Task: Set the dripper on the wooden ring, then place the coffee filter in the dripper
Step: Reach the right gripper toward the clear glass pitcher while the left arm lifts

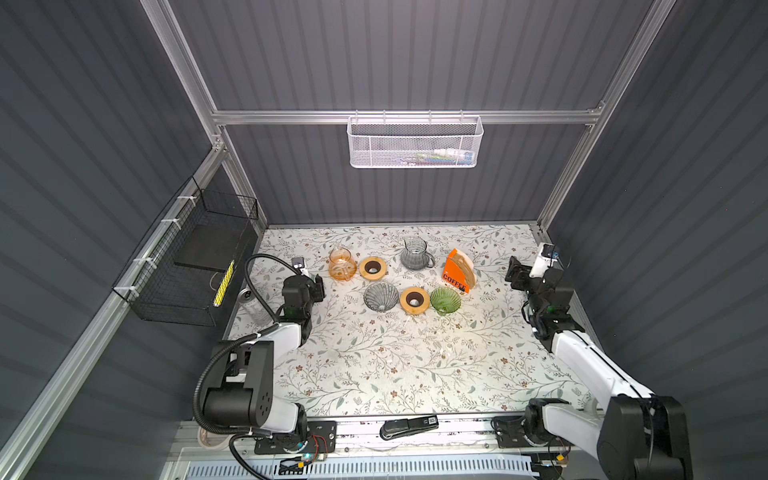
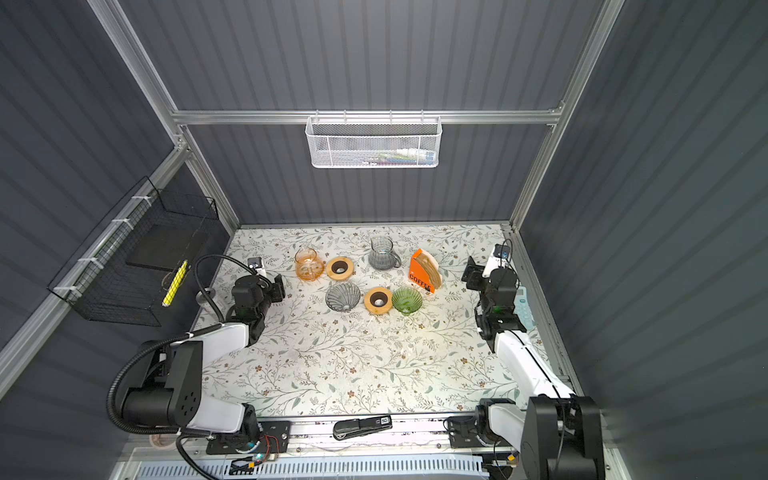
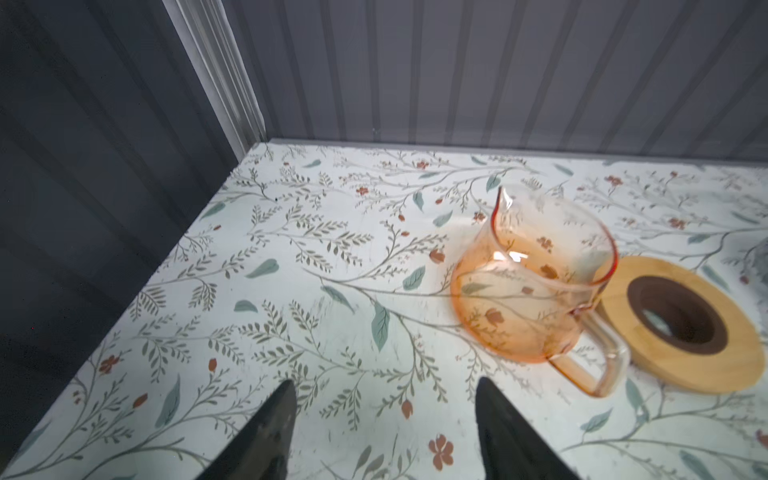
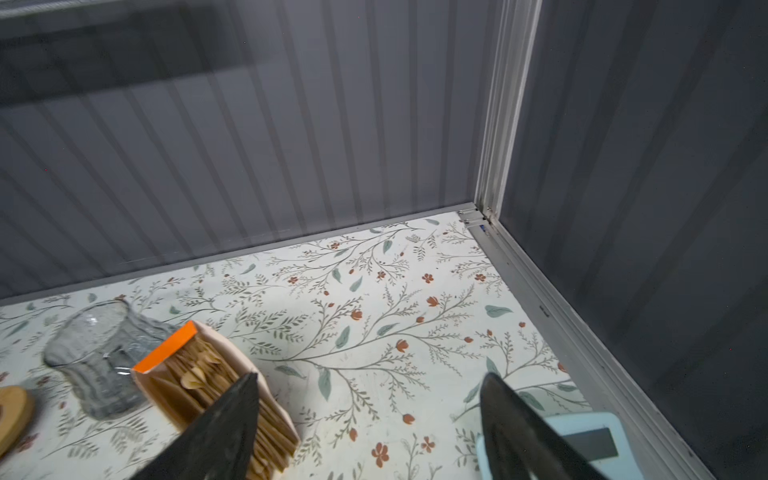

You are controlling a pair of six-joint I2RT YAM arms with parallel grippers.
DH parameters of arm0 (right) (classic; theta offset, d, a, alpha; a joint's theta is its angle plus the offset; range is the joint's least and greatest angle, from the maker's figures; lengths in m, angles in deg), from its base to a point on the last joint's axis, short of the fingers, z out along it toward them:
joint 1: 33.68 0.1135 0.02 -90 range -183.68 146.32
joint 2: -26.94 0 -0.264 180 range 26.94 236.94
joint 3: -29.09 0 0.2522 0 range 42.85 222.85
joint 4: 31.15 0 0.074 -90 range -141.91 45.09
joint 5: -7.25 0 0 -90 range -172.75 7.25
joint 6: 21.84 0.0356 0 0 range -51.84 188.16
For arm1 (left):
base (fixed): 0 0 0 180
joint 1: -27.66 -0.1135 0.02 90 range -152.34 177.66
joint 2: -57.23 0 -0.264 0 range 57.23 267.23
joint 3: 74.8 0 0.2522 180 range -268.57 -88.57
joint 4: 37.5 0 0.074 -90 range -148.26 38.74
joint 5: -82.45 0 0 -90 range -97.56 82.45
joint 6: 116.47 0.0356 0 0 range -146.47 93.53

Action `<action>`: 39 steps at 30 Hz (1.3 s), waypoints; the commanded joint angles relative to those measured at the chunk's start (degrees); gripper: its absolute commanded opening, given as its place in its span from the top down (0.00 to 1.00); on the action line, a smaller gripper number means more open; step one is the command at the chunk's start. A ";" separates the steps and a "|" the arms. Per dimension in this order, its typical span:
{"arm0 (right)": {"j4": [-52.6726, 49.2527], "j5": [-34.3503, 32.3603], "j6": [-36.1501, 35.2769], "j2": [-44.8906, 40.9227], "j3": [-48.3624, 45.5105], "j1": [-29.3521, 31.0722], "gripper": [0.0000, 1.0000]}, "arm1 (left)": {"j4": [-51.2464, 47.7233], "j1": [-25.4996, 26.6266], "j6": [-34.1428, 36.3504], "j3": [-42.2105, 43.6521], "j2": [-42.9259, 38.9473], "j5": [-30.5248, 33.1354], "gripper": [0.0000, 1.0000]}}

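Floral bench (image 1: 374, 374) up front is bare, with only a black stapler (image 1: 409, 427) lying on the rail at the near edge. Moving in, my left tool (image 3: 384, 384) hangs over the left side, jaws apart with nothing between them. My right tool (image 4: 370, 376) hangs over the right side, also spread and empty, above a pale blue device (image 4: 590, 440).

Mid-bench there's a row: grey dripper (image 1: 380, 296), wooden ring (image 1: 414, 301), green dripper (image 1: 445, 300), both drippers mouth up and empty. Just behind the green one stands the orange filter box (image 1: 457, 270), and the brown filters (image 4: 208, 382) are packed on edge inside it. So the paper isn't out yet.

Furthest back are the orange carafe (image 1: 342, 264), a second ring (image 1: 372, 268) just beside it, and the grey carafe (image 1: 415, 254).

Now the worries. Those filters sit tight together, so a broad pinch could drag out several at once. The box looks light and tall, so a sideways nudge from my right tool could tip it onto the green dripper. One finger crosses the box in the right wrist view, and I can't tell whether it's touching. A top view suggests a gap. A filter dropped in folded flat may perch on the rim instead of seating.
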 commanded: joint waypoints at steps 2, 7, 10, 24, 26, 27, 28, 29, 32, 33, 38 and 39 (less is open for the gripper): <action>-16.24 1.73 -0.26 0.14 6.73 5.23 0.20 | -12.21 1.23 -5.02 -4.21 -3.57 -2.84 0.33; -24.07 3.75 -2.44 5.23 15.02 11.78 0.23 | -24.11 2.36 -8.94 -11.46 -4.99 -5.49 0.37; -27.24 5.62 -2.95 8.21 19.52 15.14 0.25 | -31.06 3.15 -11.60 -16.23 -4.49 -7.37 0.40; -42.37 23.57 -5.27 37.22 50.13 18.12 0.37 | -38.35 5.60 -18.33 -24.05 -2.88 -13.32 0.40; -43.87 24.18 -5.03 41.02 53.98 18.12 0.36 | -38.85 5.64 -18.52 -24.62 -2.71 -13.85 0.40; -43.88 24.44 -4.90 42.54 55.50 18.11 0.35 | -39.26 5.73 -18.51 -24.91 -2.70 -14.03 0.40; -45.09 24.45 -4.81 44.04 56.96 18.12 0.34 | -39.59 5.73 -18.52 -25.15 -2.61 -14.04 0.40; -45.94 24.43 -4.63 45.43 58.42 18.12 0.34 | -39.78 5.73 -18.42 -25.28 -2.62 -14.09 0.40; -47.80 24.46 -4.17 48.86 62.22 18.12 0.31 | -40.30 5.74 -18.00 -25.74 -2.78 -13.82 0.40; -48.68 24.41 -4.19 49.81 63.39 18.21 0.31 | -40.46 5.73 -17.82 -25.84 -2.79 -13.82 0.40; -52.73 24.40 -4.46 53.83 68.39 19.17 0.31 | -40.84 5.73 -17.30 -26.35 -2.88 -13.00 0.40; -53.43 24.43 -4.67 54.41 69.14 19.43 0.31 | -40.63 5.73 -17.35 -26.28 -2.85 -12.90 0.39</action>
